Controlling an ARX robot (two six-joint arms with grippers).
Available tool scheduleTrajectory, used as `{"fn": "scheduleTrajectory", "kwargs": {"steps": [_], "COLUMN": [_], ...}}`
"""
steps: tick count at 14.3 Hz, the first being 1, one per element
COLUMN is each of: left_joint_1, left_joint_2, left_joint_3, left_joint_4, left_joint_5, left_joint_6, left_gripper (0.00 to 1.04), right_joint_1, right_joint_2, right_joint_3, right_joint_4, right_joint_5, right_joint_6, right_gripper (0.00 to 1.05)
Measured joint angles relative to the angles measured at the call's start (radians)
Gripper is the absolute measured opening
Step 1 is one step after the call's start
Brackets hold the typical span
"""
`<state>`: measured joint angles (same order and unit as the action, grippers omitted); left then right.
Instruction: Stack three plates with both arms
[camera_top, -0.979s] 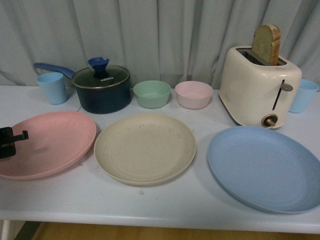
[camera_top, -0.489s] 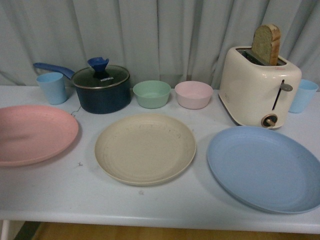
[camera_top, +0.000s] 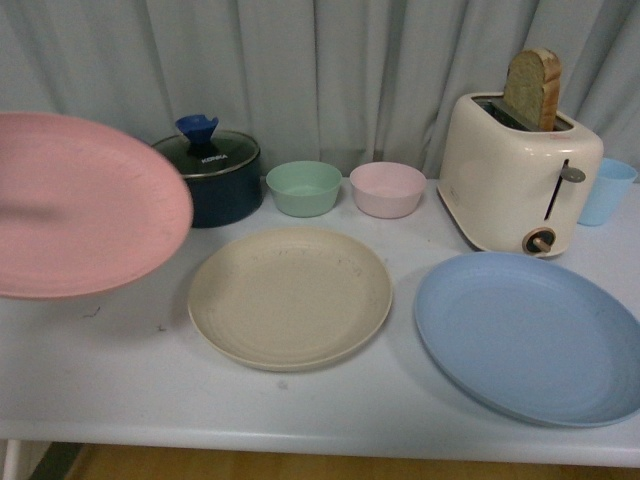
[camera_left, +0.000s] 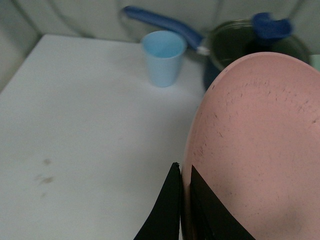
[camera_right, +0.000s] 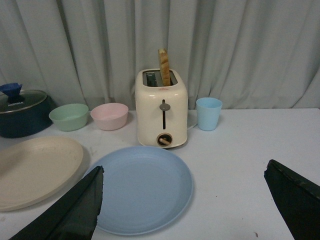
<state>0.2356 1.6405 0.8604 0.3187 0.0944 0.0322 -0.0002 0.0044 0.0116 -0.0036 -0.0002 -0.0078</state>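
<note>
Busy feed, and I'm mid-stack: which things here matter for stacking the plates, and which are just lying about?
For the job: pink plate, clamped in the left gripper; beige plate; blue plate; open right gripper.
Lying about: lidded pot, green bowl, pink bowl, toaster with bread, blue cup, another blue cup.

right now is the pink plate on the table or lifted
Lifted: the pink plate hangs above the table, shadow beneath, its rim pinched in the left claw.
</note>
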Motion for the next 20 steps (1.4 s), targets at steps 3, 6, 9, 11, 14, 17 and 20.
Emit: {"fn": "scheduleTrajectory", "kwargs": {"steps": [3,6,9,11,14,17,20], "left_joint_1": [-0.241,-0.415,-0.469,-0.465,-0.448,-0.446,-0.440], "left_joint_2": [0.074,0.232,0.331,0.373,0.386,0.419,0.446], "left_joint_3": [-0.015,0.069,0.131,0.139,0.158,0.161,0.171], "left_joint_4": [0.043,0.066,0.089,0.112,0.126,0.129,0.128], "left_joint_5": [-0.079,-0.126,-0.153,-0.175,-0.192,-0.198,-0.201], "left_joint_6": [-0.063,-0.152,-0.228,-0.259,-0.282,-0.296,-0.327], "left_gripper": [0.03,0.03,0.03,0.03,0.03,0.03,0.05], "right_joint_1": [0.000,0.000,0.000,0.000,0.000,0.000,0.000], "right_joint_2": [0.000,0.000,0.000,0.000,0.000,0.000,0.000], "right_joint_3": [0.000,0.000,0.000,0.000,0.000,0.000,0.000], "right_joint_4": [0.000,0.000,0.000,0.000,0.000,0.000,0.000], "right_joint_5": [0.000,0.000,0.000,0.000,0.000,0.000,0.000], "right_joint_6": [0.000,0.000,0.000,0.000,0.000,0.000,0.000], "right_gripper": [0.98,0.98,0.98,0.98,0.98,0.98,0.98]}}
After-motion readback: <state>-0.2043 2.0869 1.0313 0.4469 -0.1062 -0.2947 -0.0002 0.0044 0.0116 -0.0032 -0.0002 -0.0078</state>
